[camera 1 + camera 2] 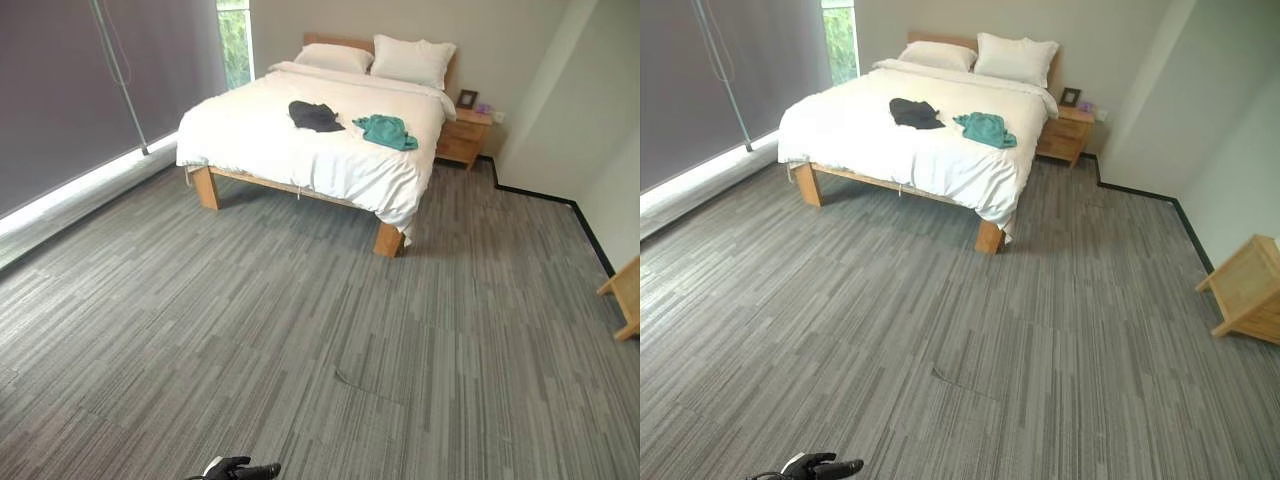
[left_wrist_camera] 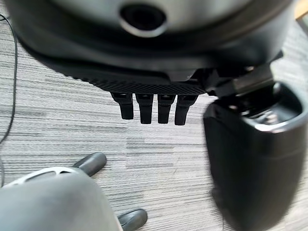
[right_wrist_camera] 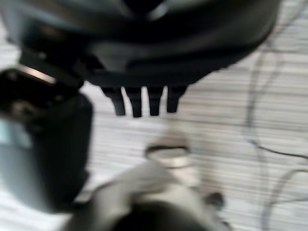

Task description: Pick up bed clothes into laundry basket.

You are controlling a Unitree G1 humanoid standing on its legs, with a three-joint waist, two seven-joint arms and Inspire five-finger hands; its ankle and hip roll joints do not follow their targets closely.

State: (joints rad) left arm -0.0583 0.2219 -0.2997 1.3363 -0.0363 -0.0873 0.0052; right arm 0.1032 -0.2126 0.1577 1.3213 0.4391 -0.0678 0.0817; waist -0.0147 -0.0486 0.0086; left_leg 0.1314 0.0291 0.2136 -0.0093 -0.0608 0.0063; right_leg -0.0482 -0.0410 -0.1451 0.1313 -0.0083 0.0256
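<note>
Far: bed (image 1: 300, 150) bearing black garment (image 1: 315, 116), teal garment (image 1: 386, 131) near its foot edge | Between: open carpet (image 1: 330, 330) | My left hand (image 2: 154, 108), right hand (image 3: 144, 101): fingers straight, empty

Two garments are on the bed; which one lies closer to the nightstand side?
The teal garment. It lies on the white duvet toward the edge facing the wooden nightstand, while the black garment sits further toward the window side.

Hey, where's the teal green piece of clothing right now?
The crumpled teal green garment lies on the white duvet of the wooden bed, across the room in the left eye view, right of the dark grey garment and toward the wooden nightstand.
</note>
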